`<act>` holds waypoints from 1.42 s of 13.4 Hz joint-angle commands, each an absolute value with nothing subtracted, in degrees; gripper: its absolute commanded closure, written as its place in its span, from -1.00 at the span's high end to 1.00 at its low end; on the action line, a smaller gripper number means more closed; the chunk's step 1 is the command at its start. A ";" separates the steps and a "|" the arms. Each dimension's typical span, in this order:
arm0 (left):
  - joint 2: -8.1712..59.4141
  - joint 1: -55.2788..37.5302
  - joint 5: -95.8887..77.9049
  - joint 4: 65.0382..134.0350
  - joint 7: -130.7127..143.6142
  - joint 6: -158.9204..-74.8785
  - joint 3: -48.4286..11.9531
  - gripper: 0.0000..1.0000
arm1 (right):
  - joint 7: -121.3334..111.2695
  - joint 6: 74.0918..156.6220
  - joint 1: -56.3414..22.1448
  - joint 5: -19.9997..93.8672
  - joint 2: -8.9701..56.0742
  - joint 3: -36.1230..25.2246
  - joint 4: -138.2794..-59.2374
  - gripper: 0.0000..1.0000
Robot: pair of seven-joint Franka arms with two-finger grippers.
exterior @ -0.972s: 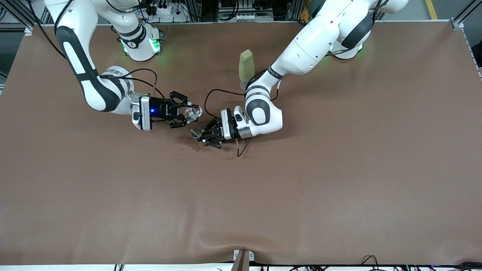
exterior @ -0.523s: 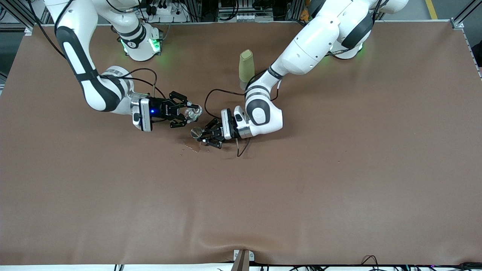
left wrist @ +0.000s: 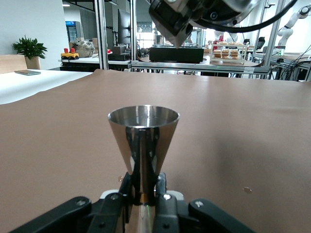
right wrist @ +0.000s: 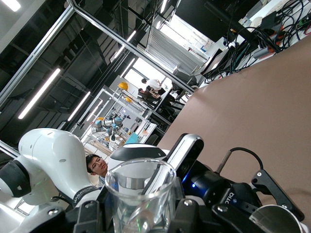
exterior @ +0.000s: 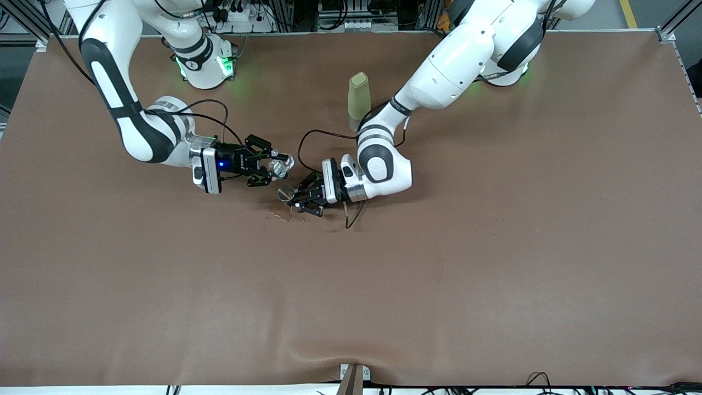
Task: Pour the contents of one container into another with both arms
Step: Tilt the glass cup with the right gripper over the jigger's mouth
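Note:
My right gripper (exterior: pixel 277 167) is shut on the tiny clear glass cup (exterior: pixel 281 166) and holds it tilted in the air, close above and beside the jigger. In the right wrist view the cup (right wrist: pixel 141 187) fills the space between the right gripper (right wrist: pixel 142 216) fingers. The left gripper (exterior: pixel 295 200) is shut on the waist of the silvery jigger (exterior: pixel 284 193), low over the table. The jigger (left wrist: pixel 143 136) stands upright with its round rim up in the left gripper (left wrist: pixel 144 189). The jigger's rim (right wrist: pixel 278 218) also shows in the right wrist view.
A tall olive-green bottle (exterior: pixel 358 99) stands nearer the robots' bases, beside the left forearm. A few wet drops (exterior: pixel 277 217) lie on the brown table cover (exterior: pixel 493 247) just in front of the jigger. A black cable (exterior: pixel 351 216) trails under the left wrist.
The right gripper has rolled slightly, tipping the cup closer toward the jigger. The left arm and jigger have stayed still.

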State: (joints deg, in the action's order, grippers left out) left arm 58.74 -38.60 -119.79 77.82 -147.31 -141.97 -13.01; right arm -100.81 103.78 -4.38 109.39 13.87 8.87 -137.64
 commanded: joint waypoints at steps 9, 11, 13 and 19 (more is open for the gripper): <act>58.10 -38.76 -120.32 78.66 -148.10 -142.47 -12.92 -1.00 | -96.24 104.33 -6.42 113.38 14.94 8.61 -137.37 -0.56; 58.10 -38.76 -120.32 78.75 -148.10 -142.47 -12.83 -1.00 | -94.58 104.33 -6.42 113.38 14.94 8.61 -137.37 -0.57; 58.10 -38.76 -120.32 78.66 -148.09 -142.47 -12.83 -1.00 | -94.22 104.33 -6.42 113.38 14.94 8.61 -137.20 -0.57; 58.10 -38.67 -120.32 78.75 -148.01 -142.47 -12.92 -1.00 | -90.80 104.15 -6.50 113.38 15.03 8.61 -137.20 -0.57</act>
State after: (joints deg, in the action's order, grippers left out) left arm 58.74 -38.59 -119.79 78.25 -147.33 -141.97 -13.00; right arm -92.62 104.01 -5.51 112.03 15.16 8.94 -137.55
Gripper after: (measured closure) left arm 0.789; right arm 0.502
